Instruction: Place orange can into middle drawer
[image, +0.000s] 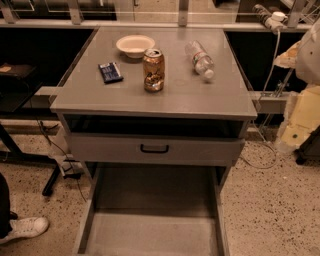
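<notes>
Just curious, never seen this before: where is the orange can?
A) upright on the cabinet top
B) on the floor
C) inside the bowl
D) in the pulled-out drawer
A: the orange can stands upright on the cabinet top near the bowl; the claw is in view at the right edge.

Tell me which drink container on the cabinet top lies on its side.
The clear water bottle, right of the orange can: it lies flat, while the can stands upright. The gripper is in view.
</notes>
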